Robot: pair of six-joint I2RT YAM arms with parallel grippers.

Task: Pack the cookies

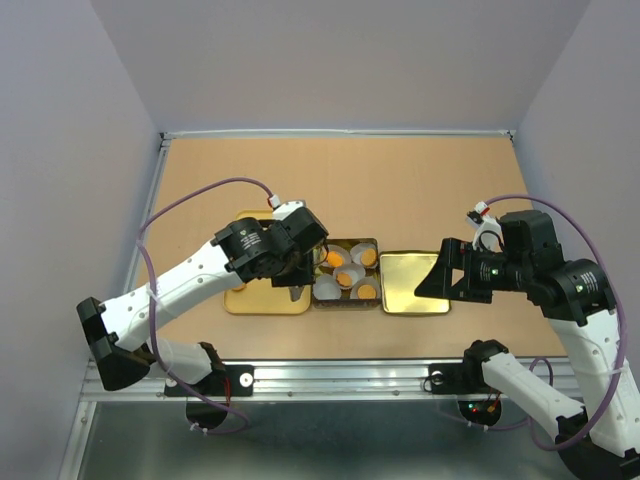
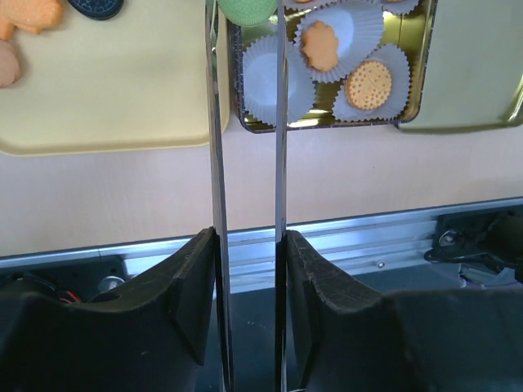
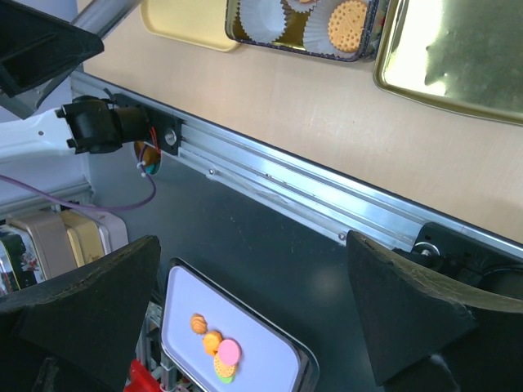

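My left tool pinches one green cookie between its two thin blades at the tin's left edge. In the tin's near end I count two orange cookies in paper cups, and one empty cup. My right tool gapes wide, holding nothing.
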